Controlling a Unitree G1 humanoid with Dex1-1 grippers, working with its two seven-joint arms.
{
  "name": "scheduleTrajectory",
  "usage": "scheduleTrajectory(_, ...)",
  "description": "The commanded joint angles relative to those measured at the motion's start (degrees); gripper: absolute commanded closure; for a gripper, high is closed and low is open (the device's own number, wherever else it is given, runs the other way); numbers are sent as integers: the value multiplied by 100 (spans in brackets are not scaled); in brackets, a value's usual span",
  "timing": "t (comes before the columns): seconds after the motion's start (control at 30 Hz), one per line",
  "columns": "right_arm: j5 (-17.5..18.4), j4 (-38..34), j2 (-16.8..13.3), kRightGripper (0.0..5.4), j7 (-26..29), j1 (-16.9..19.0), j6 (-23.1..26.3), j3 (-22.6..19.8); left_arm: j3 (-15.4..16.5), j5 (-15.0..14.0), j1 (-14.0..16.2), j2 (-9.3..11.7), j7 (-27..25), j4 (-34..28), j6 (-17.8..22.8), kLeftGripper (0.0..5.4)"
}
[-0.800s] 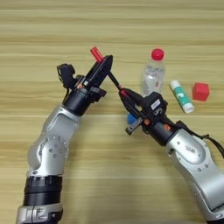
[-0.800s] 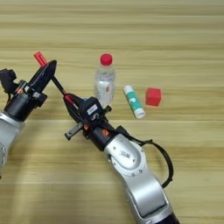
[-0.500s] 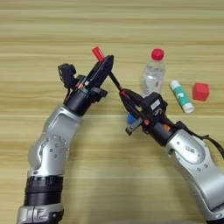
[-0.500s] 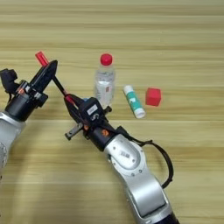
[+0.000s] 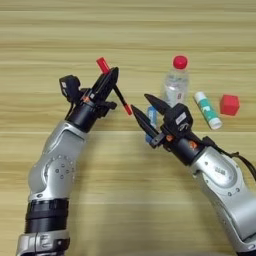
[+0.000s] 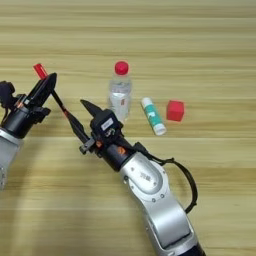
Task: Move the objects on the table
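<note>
My left gripper (image 5: 111,82) is raised over the table (image 5: 60,30), shut on a thin red pen (image 5: 103,65). The pen slants down to the right, and its red lower tip ends just left of my right gripper (image 5: 139,101). That gripper is open, its two black fingers spread and pointing up-left at the pen tip. A blue-and-white tube (image 5: 152,116) shows partly between and behind those fingers. Right of it stand a clear bottle with a red cap (image 5: 176,86), a green-and-white tube (image 5: 207,110) lying flat, and a small red cube (image 5: 229,105).
Both arms reach in from the near edge, the right forearm (image 5: 220,175) crossing the lower right. The bottle, the green-and-white tube and the cube sit in a row just beyond the right gripper.
My right gripper's fingers have spread apart, and the pen's lower end now lies clear of them. The left gripper still holds the pen, in much the same place.
</note>
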Motion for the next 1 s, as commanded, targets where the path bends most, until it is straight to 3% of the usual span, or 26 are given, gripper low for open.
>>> scheduleTrajectory(0.03, 61, -146, 45, 284, -109, 15, -205, -267, 33, 290, -164, 71, 145, 188, -126, 494)
scheduleTrajectory(0.17, -74, -136, 94, 240, -403, -33, -520, -633, 66, 557, -236, 115, 301, 447, -170, 494)
scheduleTrajectory(0.3, -362, 75, 130, 205, -1057, -212, -762, -1377, 103, 766, -302, 175, 492, 657, -189, 494)
scheduleTrajectory(0.43, -416, 440, 156, 150, -1586, -404, -619, -2084, 127, 914, -345, 223, 643, 831, -149, 494)
scheduleTrajectory(0.57, -566, 1043, 115, 110, -2393, -725, -175, -2949, 128, 1004, -360, 247, 709, 917, -67, 494)
scheduleTrajectory(0.8, -437, 1960, -53, 33, -2667, -1086, 437, -3499, 153, 960, -375, 260, 776, 988, 81, 494)
scheduleTrajectory(1.0, -446, 2681, -160, 0, -2624, -1342, 501, -3546, 147, 1013, -383, 280, 809, 1057, 139, 494)
